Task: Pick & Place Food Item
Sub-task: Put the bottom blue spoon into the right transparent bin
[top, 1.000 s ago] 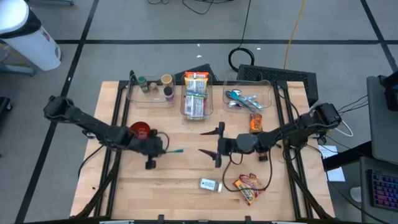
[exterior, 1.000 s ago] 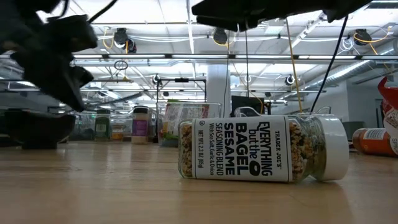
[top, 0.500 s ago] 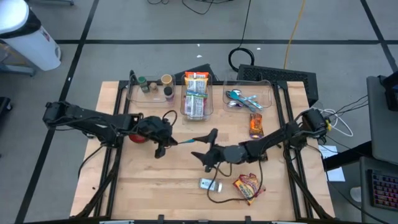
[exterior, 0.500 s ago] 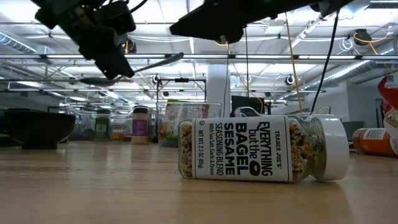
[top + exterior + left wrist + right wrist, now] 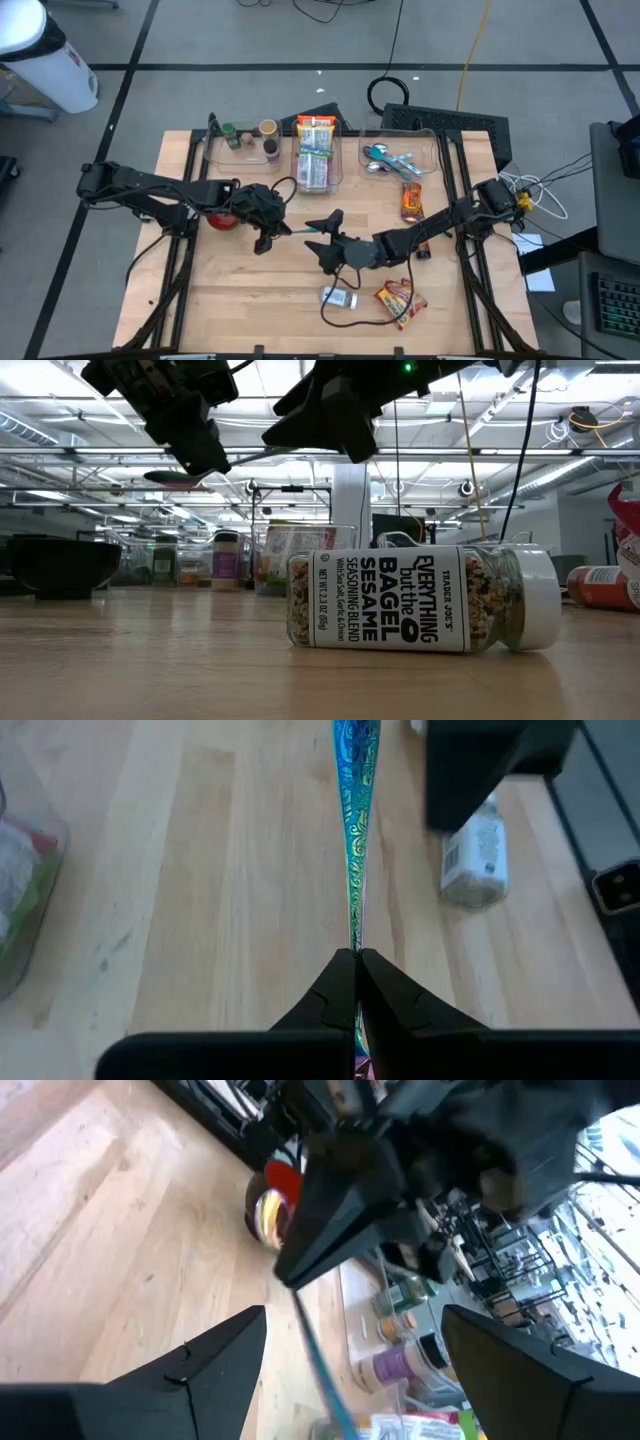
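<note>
On the wooden table (image 5: 230, 290), a Trader Joe's Everything but the Bagel Sesame jar (image 5: 420, 599) lies sideways as the left gripper (image 5: 356, 965) clenches an iridescent spoon (image 5: 353, 810) facing the spread-fingered right gripper (image 5: 318, 240).

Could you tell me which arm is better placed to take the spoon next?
Probably the right: the right gripper hangs open just past the spoon, whose handle the left gripper holds shut on it, raised above the table.

Grey floor (image 5: 250, 40) w/ dark lines; ceiling strip lights (image 5: 90, 495) in bkgd.

A wooden table (image 5: 230, 290) carries a seasoning jar (image 5: 338, 297), snack packets (image 5: 399, 301) and bins (image 5: 318, 160).
</note>
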`<move>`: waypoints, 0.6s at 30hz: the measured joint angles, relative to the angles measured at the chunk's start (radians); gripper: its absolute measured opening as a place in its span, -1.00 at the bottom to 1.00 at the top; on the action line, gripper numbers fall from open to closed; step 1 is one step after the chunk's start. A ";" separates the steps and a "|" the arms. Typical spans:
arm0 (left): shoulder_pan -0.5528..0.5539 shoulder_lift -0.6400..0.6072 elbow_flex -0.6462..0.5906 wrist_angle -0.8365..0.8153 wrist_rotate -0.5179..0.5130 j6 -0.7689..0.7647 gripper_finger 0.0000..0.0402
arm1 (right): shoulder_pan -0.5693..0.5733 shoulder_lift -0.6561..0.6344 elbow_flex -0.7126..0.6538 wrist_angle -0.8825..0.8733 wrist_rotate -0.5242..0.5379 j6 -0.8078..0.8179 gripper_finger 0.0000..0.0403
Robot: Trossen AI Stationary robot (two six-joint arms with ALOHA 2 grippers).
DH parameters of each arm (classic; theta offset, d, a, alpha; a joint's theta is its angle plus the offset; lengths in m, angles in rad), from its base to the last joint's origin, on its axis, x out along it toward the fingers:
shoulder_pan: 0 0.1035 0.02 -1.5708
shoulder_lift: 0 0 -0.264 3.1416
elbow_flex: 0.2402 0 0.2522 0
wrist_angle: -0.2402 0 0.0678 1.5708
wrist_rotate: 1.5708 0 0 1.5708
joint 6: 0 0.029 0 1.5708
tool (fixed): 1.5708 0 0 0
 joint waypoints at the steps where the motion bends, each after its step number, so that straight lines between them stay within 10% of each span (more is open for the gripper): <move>1: 0.000 0.000 0.002 0.006 0.001 0.000 -0.97 | -0.001 0.000 0.000 -0.007 0.000 0.005 0.45; 18: 0.000 0.000 0.003 0.002 0.007 -0.005 -0.98 | -0.005 0.000 0.000 -0.061 0.024 0.010 -0.03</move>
